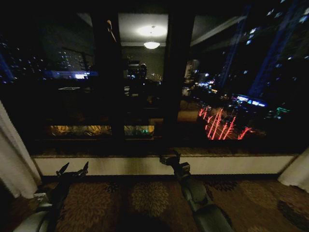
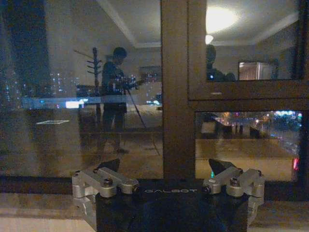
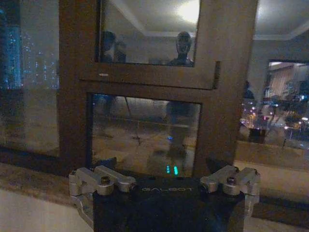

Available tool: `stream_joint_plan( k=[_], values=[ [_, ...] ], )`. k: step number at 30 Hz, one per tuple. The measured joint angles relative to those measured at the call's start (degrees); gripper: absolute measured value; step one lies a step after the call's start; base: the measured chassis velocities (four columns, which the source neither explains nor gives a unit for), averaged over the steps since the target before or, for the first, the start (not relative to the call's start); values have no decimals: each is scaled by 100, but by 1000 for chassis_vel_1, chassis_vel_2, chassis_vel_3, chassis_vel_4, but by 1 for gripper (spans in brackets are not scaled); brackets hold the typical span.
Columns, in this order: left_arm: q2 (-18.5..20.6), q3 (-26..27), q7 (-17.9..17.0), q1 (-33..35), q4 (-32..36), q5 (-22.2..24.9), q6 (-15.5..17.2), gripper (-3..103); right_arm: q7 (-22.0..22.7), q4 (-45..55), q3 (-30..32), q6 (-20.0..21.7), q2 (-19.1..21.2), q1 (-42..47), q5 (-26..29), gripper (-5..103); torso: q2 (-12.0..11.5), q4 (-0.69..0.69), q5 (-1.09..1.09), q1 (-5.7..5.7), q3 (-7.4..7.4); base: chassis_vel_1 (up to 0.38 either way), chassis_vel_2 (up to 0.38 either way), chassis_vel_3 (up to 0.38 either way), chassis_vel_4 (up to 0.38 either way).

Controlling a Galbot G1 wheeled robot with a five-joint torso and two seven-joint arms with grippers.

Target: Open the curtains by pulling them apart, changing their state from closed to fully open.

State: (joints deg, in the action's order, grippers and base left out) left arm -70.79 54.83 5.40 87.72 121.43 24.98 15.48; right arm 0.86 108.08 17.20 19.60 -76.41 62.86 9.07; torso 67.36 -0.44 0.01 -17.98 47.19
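The curtains are drawn apart. One off-white sheer panel hangs gathered at the far left edge and the other at the far right edge, with the dark window glass bare between them. My left gripper is low in front of the sill, open and holding nothing, well right of the left panel. Its fingers spread wide toward the glass in the left wrist view. My right gripper is near the middle of the sill, open and empty, with fingers apart, pointing at the brown window frame.
A pale stone sill runs under the window. Dark vertical window posts divide the glass, which reflects the room and a ceiling lamp. Patterned brown carpet covers the floor below the arms.
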Motion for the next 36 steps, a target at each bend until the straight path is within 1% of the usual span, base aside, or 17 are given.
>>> stream_joint_plan(
  k=[10, 21, 25, 27, 28, 32, 36],
  values=[
    [-4, -43, -3, -45, -83, -3, 3, 100, 0, -48, 24, -9, 2, -10, 1, 100, 0, 1, 0, 0, 0, 66, -373, -60, 378],
    [32, -110, -11, -131, -178, -8, 7, 100, -1, -169, 31, -24, -42, -74, 3, 100, -1, 0, 0, -1, 0, 106, -362, -120, 361],
    [32, -146, -14, -152, -197, -9, 7, 100, -16, -229, 44, -136, -49, -81, 1, 100, -1, 2, 0, -1, 0, 94, -383, -98, 381],
    [30, -160, -16, -158, -205, -9, 9, 100, -34, -266, 44, -230, -48, -80, -2, 100, -1, 2, -5, -1, 0, 77, -421, -76, 401],
    [28, -171, -20, -161, -205, -9, 7, 100, -41, -280, 52, -293, -49, -80, -4, 100, 2, 1, 0, 3, -3, 67, -349, -65, 310],
    [17, -200, -25, -157, -196, -9, -9, 100, -98, -294, 64, -382, -44, -77, -10, 100, 3, -2, 4, 5, -2, 59, -225, -45, 255],
    [-32, -275, -25, -133, -124, 6, -54, 100, -120, -275, 63, -393, -53, -61, -11, 100, 0, 0, 1, 1, 0, 7, -24, -1, 14]
  ],
)
